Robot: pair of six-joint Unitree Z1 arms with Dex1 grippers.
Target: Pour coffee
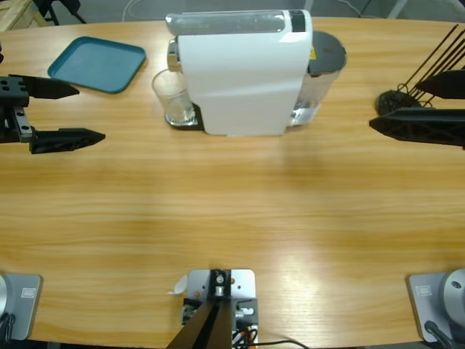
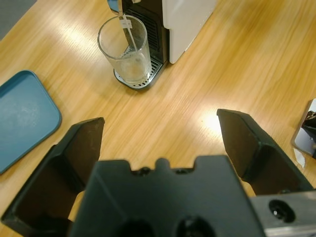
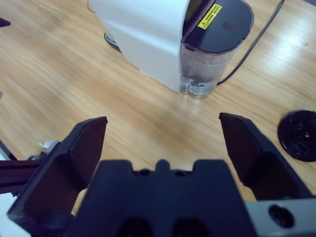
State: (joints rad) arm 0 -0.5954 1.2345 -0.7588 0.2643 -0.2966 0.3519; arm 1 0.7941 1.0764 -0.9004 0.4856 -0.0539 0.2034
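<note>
The clear, tall drinking glass [image 1: 174,100] [image 2: 125,51] stands on the drip tray of the white coffee machine [image 1: 243,76] [image 2: 185,22] [image 3: 143,32], far left of centre; coffee inside is too faint to confirm; the glass looks smooth, brittle and light, so grip mid-wall; left gripper [image 1: 69,113] [image 2: 160,138] and right gripper [image 1: 396,105] [image 3: 163,140] are both spread wide, empty.

Clear glass [image 1: 173,99] upright on the drip grille [image 2: 143,79] at the front of the white coffee machine [image 1: 243,73], under its spout. Coffee [image 2: 132,69]: barely visible, only a thin pale layer at the glass bottom; colour can't be told. Thin stream [image 2: 129,34] runs down inside the glass.
</note>
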